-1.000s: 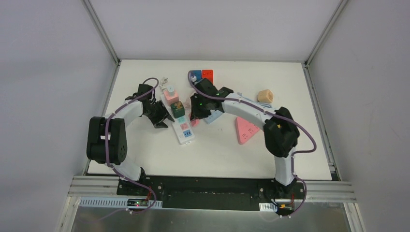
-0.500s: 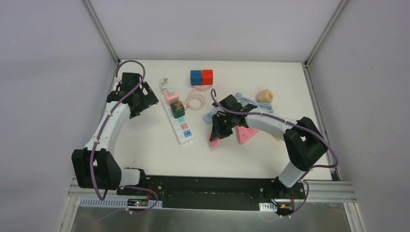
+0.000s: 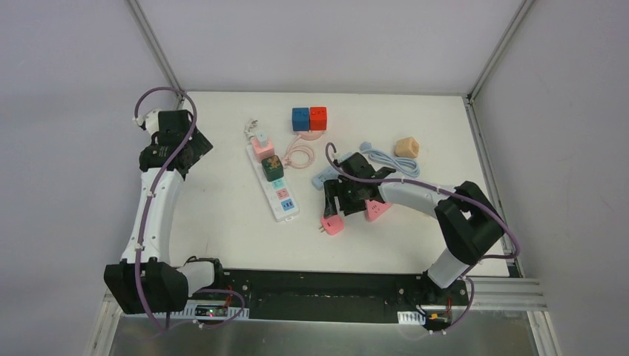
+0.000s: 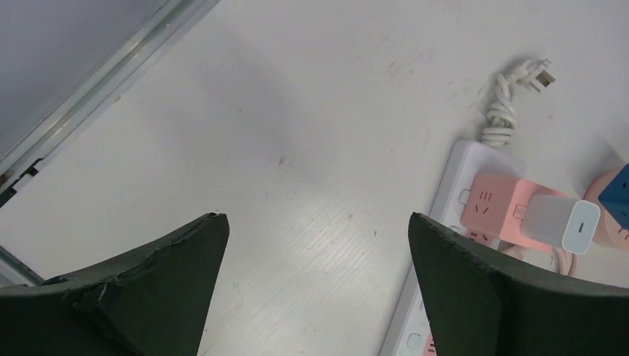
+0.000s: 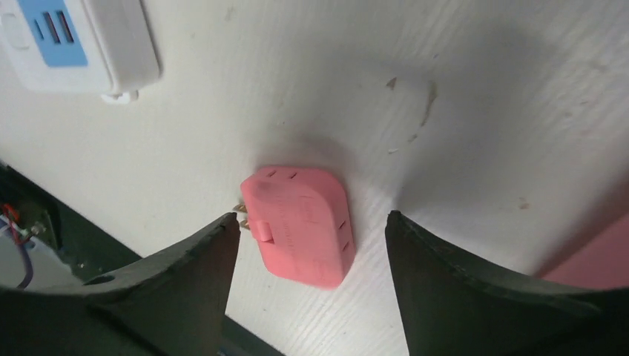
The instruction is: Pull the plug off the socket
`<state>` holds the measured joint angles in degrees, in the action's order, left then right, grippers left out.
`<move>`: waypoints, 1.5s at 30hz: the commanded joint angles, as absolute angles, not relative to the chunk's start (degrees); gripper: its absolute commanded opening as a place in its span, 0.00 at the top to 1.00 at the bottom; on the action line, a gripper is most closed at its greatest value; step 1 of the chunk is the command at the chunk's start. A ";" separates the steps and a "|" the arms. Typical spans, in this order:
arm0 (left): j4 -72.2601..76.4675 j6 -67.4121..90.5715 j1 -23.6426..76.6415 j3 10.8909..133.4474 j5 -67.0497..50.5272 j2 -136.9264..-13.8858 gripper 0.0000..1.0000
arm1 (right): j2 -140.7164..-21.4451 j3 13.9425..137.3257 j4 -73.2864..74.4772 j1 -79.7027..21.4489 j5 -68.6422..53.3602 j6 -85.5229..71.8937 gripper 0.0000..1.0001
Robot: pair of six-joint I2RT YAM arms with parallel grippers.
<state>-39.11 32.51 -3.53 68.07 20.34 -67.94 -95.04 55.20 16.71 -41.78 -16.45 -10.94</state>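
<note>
We saw the pink plug as smooth, matt plastic with dull metal prongs. The power strip looked like glossy white plastic. The table was matt white, finely ribbed and scuffed. The left gripper's fingers were matt black with rough, chipped edges, and the frame rail was brushed metal.

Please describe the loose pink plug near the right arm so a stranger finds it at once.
Find the white power strip in the middle of the table; right of its near end sits the right end effector. Between its open jaws lies the pink plug. Unlike the pink piece beside it, it shows metal prongs and lies nearest the front edge.
</note>
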 commanded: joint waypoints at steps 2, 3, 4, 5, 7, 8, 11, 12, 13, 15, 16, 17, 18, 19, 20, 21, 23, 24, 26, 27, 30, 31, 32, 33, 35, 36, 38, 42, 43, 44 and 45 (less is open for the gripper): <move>-39.60 33.34 -4.17 66.90 24.51 -63.19 0.04 | -88.87 58.18 14.17 -41.97 -5.72 -10.55 0.22; -38.59 33.00 -4.21 66.09 24.08 -62.75 0.04 | -88.84 59.26 13.97 -41.97 -5.44 -10.55 0.21; -37.64 32.82 -4.22 65.37 23.84 -62.47 0.05 | -88.96 60.56 13.81 -42.01 -5.25 -10.55 0.21; -36.89 32.68 -4.19 64.89 23.27 -62.31 0.05 | -89.43 62.03 13.73 -42.25 -5.15 -10.48 0.20; -35.94 31.94 -4.20 64.60 20.80 -62.64 0.05 | -90.92 65.31 13.24 -43.36 -4.32 -10.04 0.20; -35.41 31.17 -4.16 64.74 18.29 -62.87 0.05 | -92.02 67.26 13.15 -44.27 -3.33 -9.69 0.19; -36.17 28.03 -4.09 65.90 12.34 -64.36 0.06 | -96.84 73.79 13.12 -47.53 3.73 -9.63 0.18; -36.24 27.51 -4.07 66.03 10.19 -64.84 0.06 | -99.10 76.75 12.76 -48.41 4.92 -10.06 0.17; -36.25 27.32 -4.05 65.86 9.10 -65.15 0.06 | -100.85 78.90 12.42 -49.12 6.09 -10.39 0.16; -35.25 28.26 -4.10 64.35 8.80 -64.82 0.06 | -104.47 83.61 12.29 -50.51 7.96 -10.46 0.14; -34.81 29.58 -4.09 63.44 9.69 -64.37 0.06 | -106.49 86.04 12.90 -51.01 9.64 -10.41 0.14; -34.65 30.94 -4.09 62.65 10.28 -63.79 0.06 | -108.51 88.67 13.44 -51.79 10.65 -10.15 0.13; -34.62 31.65 -4.13 62.25 9.96 -63.59 0.06 | -110.23 90.88 13.67 -52.28 11.38 -9.84 0.13; -34.85 31.97 -4.11 62.08 9.02 -63.77 0.07 | -112.05 92.58 13.58 -52.63 11.65 -9.47 0.12; -35.50 32.18 -4.11 62.12 7.53 -64.08 0.07 | -113.59 93.70 12.55 -53.02 11.72 -8.99 0.11; -36.30 32.31 -4.08 62.38 6.08 -64.55 0.07 | -114.79 94.14 10.61 -53.45 11.81 -7.97 0.11; -37.94 32.16 -4.09 62.68 2.04 -65.28 0.08 | -117.31 94.70 6.66 -54.31 13.02 -5.69 0.08; -38.07 32.13 -4.05 62.33 0.39 -65.43 0.08 | -118.86 95.55 5.57 -54.49 13.21 -5.07 0.07; -37.57 32.96 -4.06 60.71 -3.34 -64.98 0.09 | -121.97 98.74 5.71 -54.65 13.86 -5.15 0.06; -37.38 33.46 -4.05 59.88 -3.46 -64.69 0.10 | -124.15 100.99 6.31 -54.60 13.84 -5.15 0.06; -37.37 34.39 -4.10 58.23 -4.39 -65.02 0.10 | -127.50 104.59 7.22 -54.76 13.29 -4.86 0.06; -37.36 34.57 -4.09 57.90 -5.11 -65.34 0.11 | -128.02 104.78 6.73 -54.94 13.01 -4.76 0.07; -37.29 34.85 -4.05 57.65 -5.69 -65.63 0.11 | -128.39 104.54 5.69 -55.05 12.48 -4.45 0.08; -37.27 35.15 -4.09 57.38 -6.05 -65.94 0.11 | -128.53 103.86 4.45 -55.14 11.70 -4.00 0.09; -37.07 35.54 -4.06 56.93 -6.11 -66.37 0.12 | -128.58 102.77 2.33 -55.26 12.04 -3.94 0.11; -36.94 35.64 -4.06 56.64 -6.14 -66.58 0.12 | -128.70 102.56 1.74 -55.26 12.37 -4.14 0.12; -36.78 35.77 -4.04 56.44 -6.45 -67.23 0.12 | -128.91 102.67 1.01 -55.20 13.14 -4.59 0.16; -36.02 36.35 -4.04 55.80 -8.01 -68.97 0.14 | -128.20 102.39 0.44 -55.64 14.89 -4.66 0.25; -35.12 36.88 -4.04 55.33 -9.70 -69.31 0.15 | -127.54 101.65 0.32 -55.89 15.47 -4.44 0.30; -33.69 37.70 -3.91 54.49 -11.39 -69.46 0.16 | -126.67 100.57 0.27 -55.97 15.65 -4.12 0.35; -31.82 38.97 -3.65 53.47 -12.88 -69.62 0.16 | -125.28 98.46 -1.05 -56.14 15.28 -3.97 0.40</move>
<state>-35.83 35.55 -3.97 55.92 -7.20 -68.77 -129.43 101.51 2.83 -55.44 12.36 -5.08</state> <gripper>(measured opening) 0.846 0.671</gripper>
